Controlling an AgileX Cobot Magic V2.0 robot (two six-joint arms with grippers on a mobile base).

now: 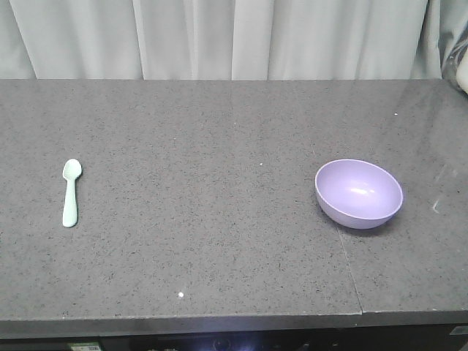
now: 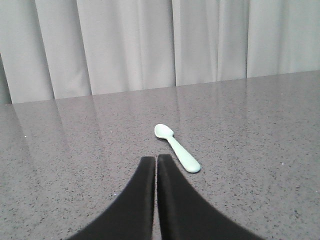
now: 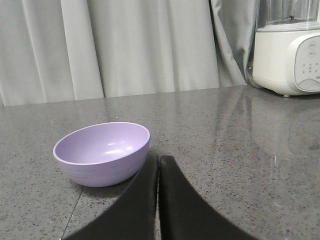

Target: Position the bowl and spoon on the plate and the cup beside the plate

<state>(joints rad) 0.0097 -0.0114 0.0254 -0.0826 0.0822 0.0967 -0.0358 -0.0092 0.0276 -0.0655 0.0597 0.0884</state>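
Note:
A pale mint-green spoon [image 1: 71,192] lies flat at the left of the grey counter, head pointing away. In the left wrist view the spoon [image 2: 177,148] rests just ahead and right of my left gripper [image 2: 156,159], which is shut and empty. The lavender bowl [image 1: 359,193] stands upright at the right. In the right wrist view the bowl [image 3: 102,152] sits just ahead and left of my right gripper [image 3: 158,159], also shut and empty. The plate and the cup are out of view. Neither gripper shows in the front view.
A grey speckled counter [image 1: 219,241] has a seam [image 1: 349,272] running toward its front edge near the bowl. Pale curtains [image 1: 234,36] hang behind. A white appliance [image 3: 290,55] stands at the far right of the counter.

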